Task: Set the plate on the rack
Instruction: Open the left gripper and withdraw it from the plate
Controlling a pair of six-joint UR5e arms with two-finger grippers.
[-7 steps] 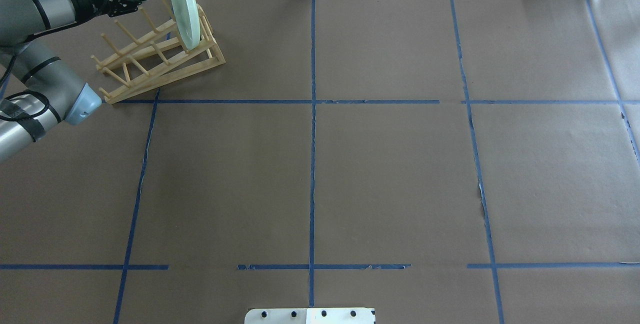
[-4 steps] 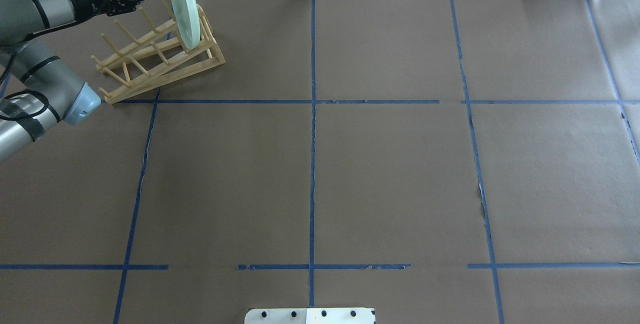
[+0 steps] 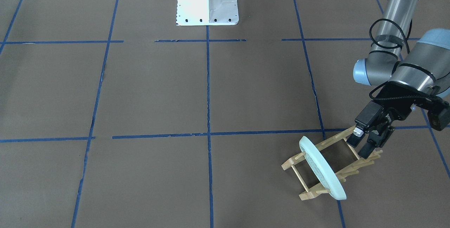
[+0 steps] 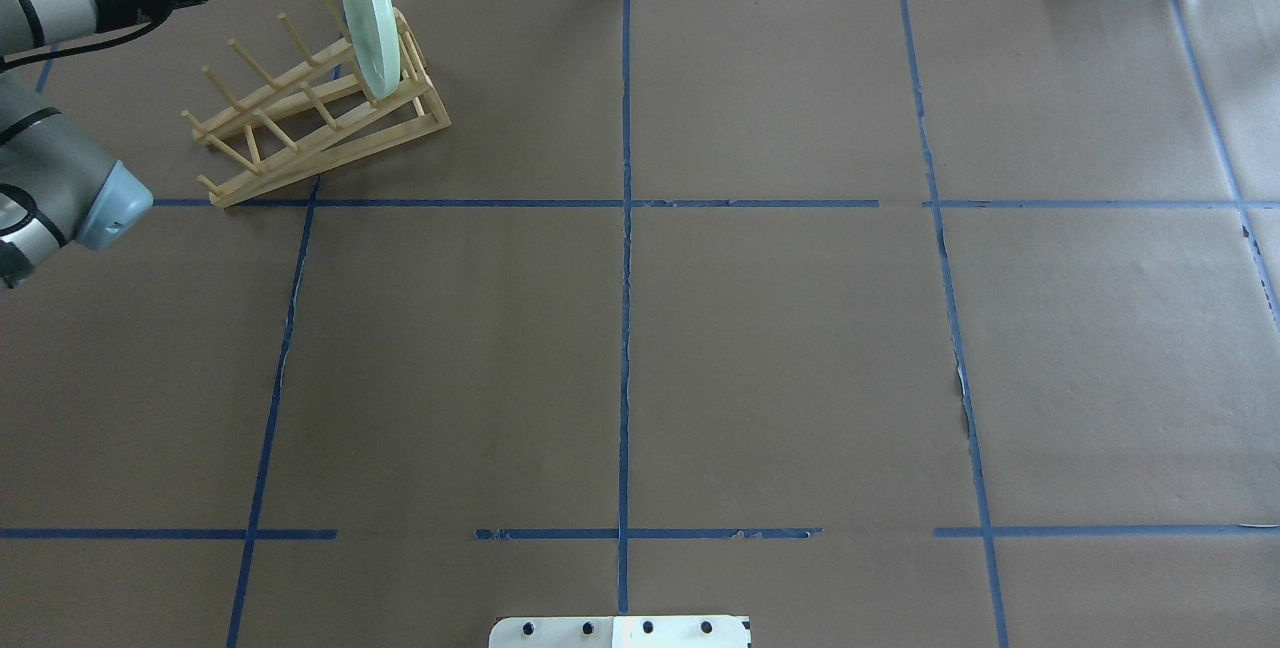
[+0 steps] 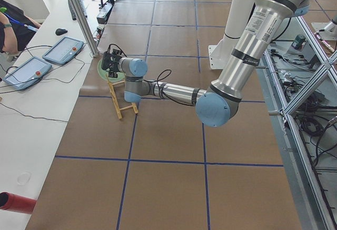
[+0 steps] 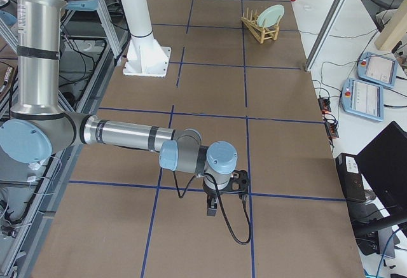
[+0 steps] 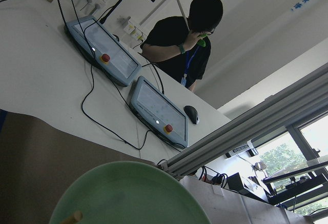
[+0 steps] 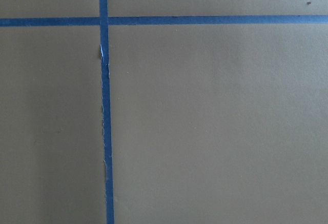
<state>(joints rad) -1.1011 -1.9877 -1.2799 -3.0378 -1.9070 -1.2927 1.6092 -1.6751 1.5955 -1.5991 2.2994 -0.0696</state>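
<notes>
change: left jaws backed farther from plate (image 3: 321,171), spread open, empty
plate: on edge across rack (image 3: 355,167), face toward left jaws
right jaws: cannot tell

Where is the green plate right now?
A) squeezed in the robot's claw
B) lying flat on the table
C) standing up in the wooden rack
C: the plate stands on its edge between pegs at one end of the rack, while the left gripper is apart from it with nothing between its fingers.

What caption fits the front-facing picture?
Round mint-green plate stands on edge in the light wooden rack, left gripper open nearby.
</notes>
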